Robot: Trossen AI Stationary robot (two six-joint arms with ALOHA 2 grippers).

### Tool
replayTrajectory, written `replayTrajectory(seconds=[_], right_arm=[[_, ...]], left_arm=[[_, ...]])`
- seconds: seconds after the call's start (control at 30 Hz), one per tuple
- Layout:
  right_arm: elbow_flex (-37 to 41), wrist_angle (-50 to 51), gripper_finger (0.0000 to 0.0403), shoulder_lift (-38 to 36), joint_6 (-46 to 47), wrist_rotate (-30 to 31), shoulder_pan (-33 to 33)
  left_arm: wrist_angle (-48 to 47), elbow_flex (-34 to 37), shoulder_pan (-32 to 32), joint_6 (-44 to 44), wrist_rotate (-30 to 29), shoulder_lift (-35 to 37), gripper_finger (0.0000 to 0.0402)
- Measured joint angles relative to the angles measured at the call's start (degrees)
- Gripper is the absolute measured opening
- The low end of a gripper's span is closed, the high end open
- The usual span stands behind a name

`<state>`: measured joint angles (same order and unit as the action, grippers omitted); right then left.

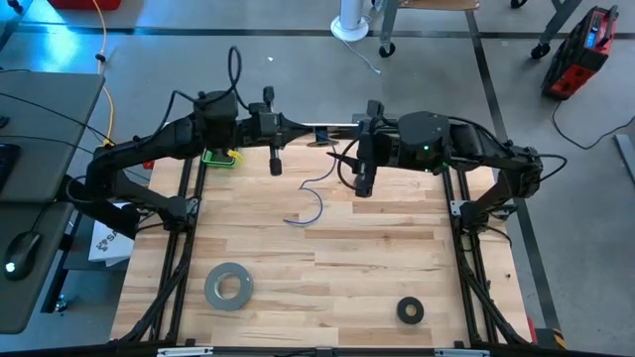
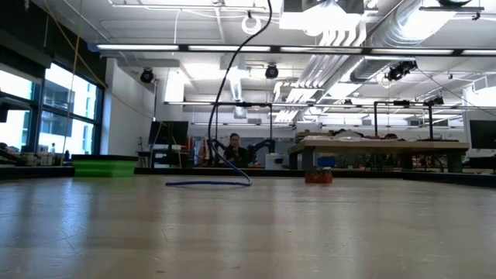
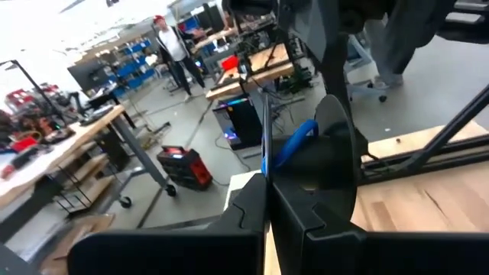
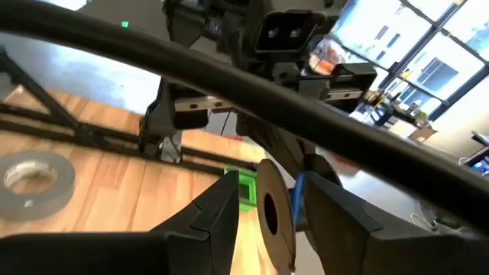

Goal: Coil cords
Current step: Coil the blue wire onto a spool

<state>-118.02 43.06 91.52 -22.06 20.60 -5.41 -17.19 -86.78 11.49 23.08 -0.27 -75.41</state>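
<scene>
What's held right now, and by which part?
The dark spool of blue cable, by its thin rim: the left gripper looks shut on it. The right gripper straddles the same spool; whether it grips cannot be told.

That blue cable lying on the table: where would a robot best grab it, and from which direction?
Probably the blue cable is best taken on its curved middle stretch, coming straight down from above. It lies mostly flat and thin on the table, so fingers closing across its width from overhead should pinch it. That bare stretch sits between the left gripper and right gripper, apart from both tape rolls.
</scene>
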Motion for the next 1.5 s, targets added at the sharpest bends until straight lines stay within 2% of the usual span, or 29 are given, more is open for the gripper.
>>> replayTrajectory(seconds=[0.57, 0.83, 1.17, 1.33, 1.5], right_arm=[[0.0, 4.0, 0.0135, 1.2, 0.6, 1.1, 0.2], [0.0, 4.4, 0.0088, 1.2, 0.8, 1.6, 0.2], [-0.1, 3.9, 0.0066, 1.8, 2.1, 1.8, 0.2], [-0.1, 4.0, 0.0011, 1.8, 2.1, 1.9, 0.2], [-0.1, 3.5, 0.0003, 1.8, 2.1, 3.0, 0.2]], left_arm=[[0.9, 0.0, -1.2, 2.0, -0.4, -1.6, 0.0000], [1.3, 0.0, -1.4, 1.6, -0.4, -1.5, 0.0000], [2.9, 0.0, -1.4, 2.1, -0.7, -1.6, 0.0000], [3.4, 0.0, -1.5, 2.1, -1.5, -1.6, 0.0000], [4.1, 0.0, -1.5, 0.9, -1.6, -1.4, 0.0010]])
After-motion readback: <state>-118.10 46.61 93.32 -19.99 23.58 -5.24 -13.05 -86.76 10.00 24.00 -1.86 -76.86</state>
